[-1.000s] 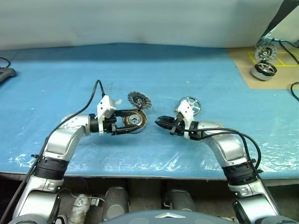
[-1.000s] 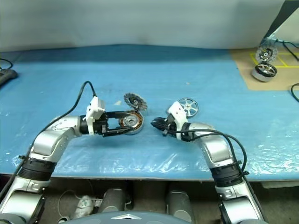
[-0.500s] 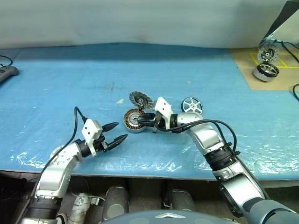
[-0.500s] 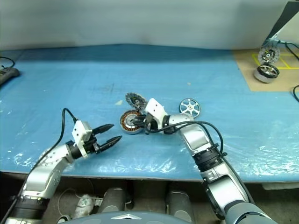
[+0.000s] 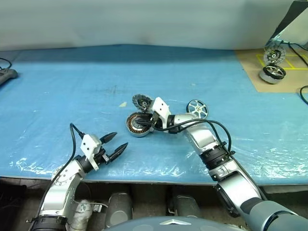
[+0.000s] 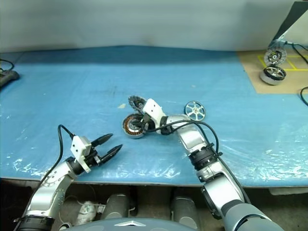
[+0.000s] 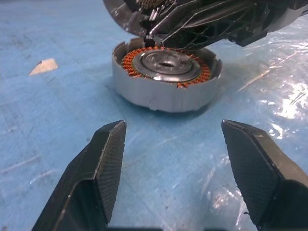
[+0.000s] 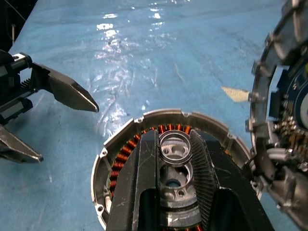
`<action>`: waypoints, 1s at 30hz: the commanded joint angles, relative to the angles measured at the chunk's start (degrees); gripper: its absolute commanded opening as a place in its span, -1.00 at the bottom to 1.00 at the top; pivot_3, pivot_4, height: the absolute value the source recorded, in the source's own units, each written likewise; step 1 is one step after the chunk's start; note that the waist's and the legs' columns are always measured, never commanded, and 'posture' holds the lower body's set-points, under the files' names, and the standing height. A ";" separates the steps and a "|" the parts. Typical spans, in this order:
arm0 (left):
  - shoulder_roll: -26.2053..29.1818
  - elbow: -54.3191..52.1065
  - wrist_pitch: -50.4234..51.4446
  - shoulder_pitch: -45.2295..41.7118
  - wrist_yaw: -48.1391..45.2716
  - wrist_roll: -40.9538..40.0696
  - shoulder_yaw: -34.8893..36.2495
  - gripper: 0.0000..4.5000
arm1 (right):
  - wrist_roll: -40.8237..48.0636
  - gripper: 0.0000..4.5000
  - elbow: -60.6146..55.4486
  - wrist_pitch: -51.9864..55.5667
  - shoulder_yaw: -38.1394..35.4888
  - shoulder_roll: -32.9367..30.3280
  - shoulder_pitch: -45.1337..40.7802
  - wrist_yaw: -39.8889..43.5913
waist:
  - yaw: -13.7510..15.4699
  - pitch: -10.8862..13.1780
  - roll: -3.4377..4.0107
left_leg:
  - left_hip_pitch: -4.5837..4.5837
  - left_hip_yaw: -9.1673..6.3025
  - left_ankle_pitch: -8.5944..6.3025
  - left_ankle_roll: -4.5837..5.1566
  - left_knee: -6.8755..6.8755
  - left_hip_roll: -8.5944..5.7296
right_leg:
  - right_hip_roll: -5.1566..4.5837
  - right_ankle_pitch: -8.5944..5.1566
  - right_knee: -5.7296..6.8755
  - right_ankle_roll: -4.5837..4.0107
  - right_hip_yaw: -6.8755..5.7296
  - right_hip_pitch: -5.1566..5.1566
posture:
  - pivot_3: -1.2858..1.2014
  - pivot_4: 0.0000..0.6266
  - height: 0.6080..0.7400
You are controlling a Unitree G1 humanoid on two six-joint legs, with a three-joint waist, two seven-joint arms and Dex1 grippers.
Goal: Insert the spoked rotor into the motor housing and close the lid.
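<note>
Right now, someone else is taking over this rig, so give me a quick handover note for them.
Left gripper: open, empty, near the table's front edge.
Right gripper: over the drum's centre; grip unclear.
Black wheel: on the table, right of the drum.
Lid: just behind the drum.
Done: nothing inserted yet.
Left to do: wheel into drum, then lid on.

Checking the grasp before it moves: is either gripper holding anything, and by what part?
The right gripper appears to pinch a small silvery ring above the motor housing's central hub. The left gripper is open and holds nothing.
</note>
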 commanded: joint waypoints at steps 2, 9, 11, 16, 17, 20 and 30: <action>-0.06 4.05 -3.99 -1.07 -2.24 -0.18 0.35 0.51 | -0.96 -0.75 -0.01 -1.05 0.18 0.37 -0.51 0.43 | -0.01 0.00 0.00 | 0.01 0.00 0.00 0.00 0.02 0.01 | 0.00 0.00 0.02 0.00 0.00 0.00 | 0.03 -0.52 1.00; -0.44 12.54 -8.90 -3.87 -5.44 0.08 0.20 0.51 | -2.07 -0.75 0.94 -1.46 -0.05 0.22 0.04 0.25 | 0.08 0.00 0.00 | 0.12 0.00 0.00 0.00 0.13 0.02 | 0.00 0.00 0.19 0.00 0.02 0.06 | 0.03 -0.52 1.00; -0.38 14.47 -10.10 -4.60 -6.05 0.26 0.29 0.51 | -2.54 -0.75 0.98 -1.54 0.18 0.29 0.23 0.03 | 0.12 -0.01 0.01 | 0.15 0.00 0.00 0.00 0.18 0.02 | -0.01 0.00 0.25 0.00 0.03 0.08 | 0.03 -0.52 1.00; 0.13 15.51 -9.97 -5.50 -6.85 0.10 0.10 0.51 | -3.91 -0.75 2.60 -2.65 0.14 0.77 0.19 -0.95 | 0.16 -0.01 0.02 | 0.38 0.00 0.00 -0.01 0.18 0.02 | -0.01 0.00 0.35 -0.01 0.07 0.23 | 0.03 -0.52 1.00; 0.17 15.24 -9.78 -5.54 -6.83 0.03 0.08 0.51 | -4.02 -0.75 2.99 -2.88 -0.11 0.95 0.01 -1.28 | 0.15 -0.01 0.02 | 0.40 0.00 0.00 -0.01 0.18 0.02 | -0.01 0.00 0.38 -0.01 0.09 0.24 | 0.03 -0.52 1.00; 0.12 14.89 -9.70 -5.48 -6.72 0.17 -0.12 0.51 | -4.68 -0.75 3.95 -3.50 -0.38 1.18 -0.51 -2.10 | 0.15 -0.02 0.02 | 0.43 0.01 0.00 -0.02 0.18 0.02 | -0.01 0.00 0.39 -0.01 0.11 0.25 | 0.03 -0.52 1.00; -0.81 10.69 -7.12 -5.16 -3.98 1.11 -1.54 0.51 | -5.02 -0.75 3.85 -2.15 0.58 1.72 -0.41 -0.19 | 0.14 -0.02 0.03 | 0.42 0.03 0.00 -0.02 0.18 0.02 | -0.01 0.00 0.37 -0.01 0.13 0.25 | 0.03 -0.52 1.00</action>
